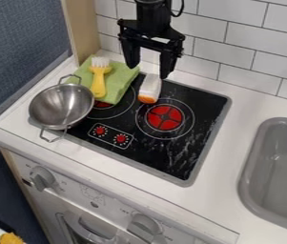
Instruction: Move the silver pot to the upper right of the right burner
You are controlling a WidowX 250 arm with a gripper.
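At the top of the camera view, the black gripper [148, 71] hangs over the back of the stove [203, 102], its two fingers spread well apart and pointing down, with a white-and-orange item [150, 89] lying on the stove top just below them. The silver pot [61, 106] sits at the stove's left side, open side up, overlapping the black surface and the white worktop [247, 97], with one wire handle toward the back and the other toward the front. It is well apart from the right burner [165, 117], which has a red centre inside thin white rings. Between the pot and the white-and-orange item, a green cloth [123, 76] reaches over part of the left burner [103, 103], and a yellow brush [99, 78] with pale bristles lies on it. As for markings, a white outline frames the two red knobs [110, 135] on the stove, each ringed by small white marks. On the white front panel [95, 194] below, faint printing sits around and between the grey dials [42, 178], too small to make out. A grey sink [258, 157] is set into the worktop at right, and white tiles [235, 33] cover the wall behind.
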